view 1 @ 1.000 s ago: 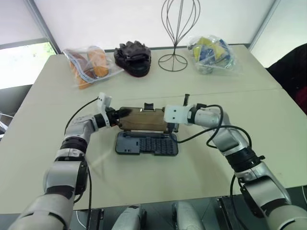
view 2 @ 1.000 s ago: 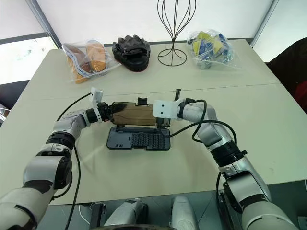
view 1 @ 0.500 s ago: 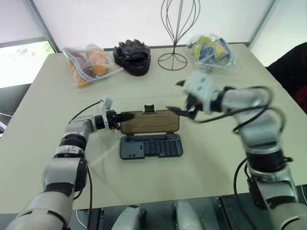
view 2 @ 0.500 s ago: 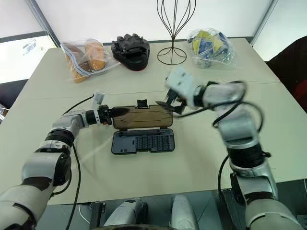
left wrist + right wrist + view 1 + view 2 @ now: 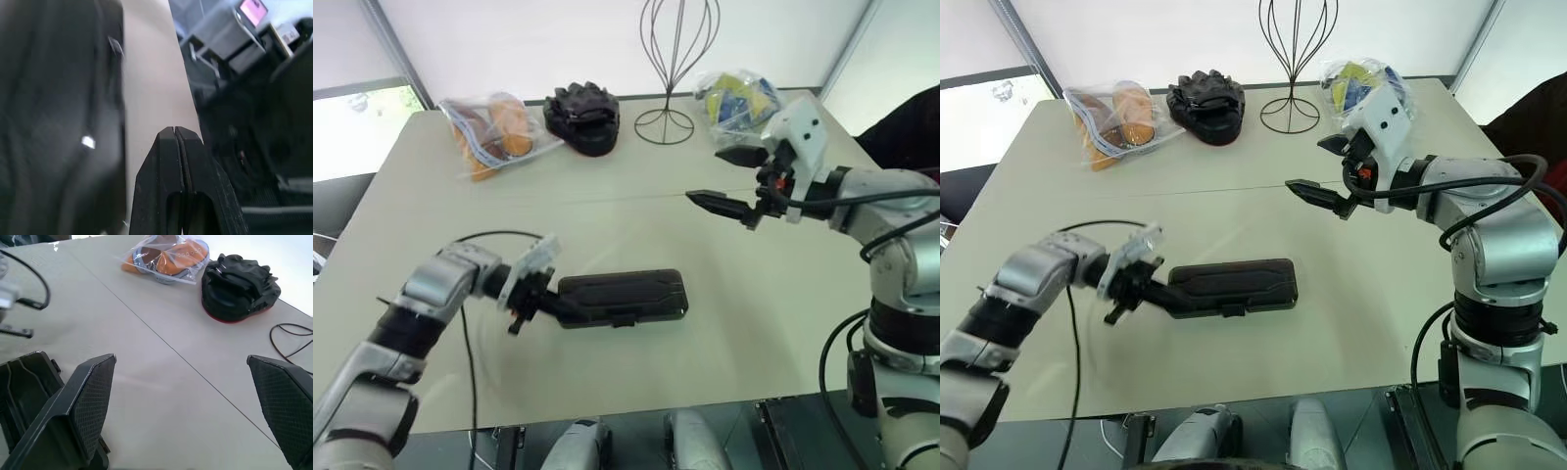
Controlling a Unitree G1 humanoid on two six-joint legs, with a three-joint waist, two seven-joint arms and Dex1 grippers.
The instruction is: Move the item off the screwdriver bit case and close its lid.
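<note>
Case (image 5: 622, 297) lies closed and bare, so I judge only pressing its latch shut is left: left gripper (image 5: 558, 306), fingers together, at its end; right gripper (image 5: 1305, 164), spread, well clear of it.

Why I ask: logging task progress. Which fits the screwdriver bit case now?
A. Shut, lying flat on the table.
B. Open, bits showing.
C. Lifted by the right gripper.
A: the screwdriver bit case lies flat on the table, lid down, and the right gripper is open and empty.

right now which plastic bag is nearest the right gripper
The bag with yellow and blue contents, just behind the right gripper; the bag of orange items lies far off to the left.
</note>
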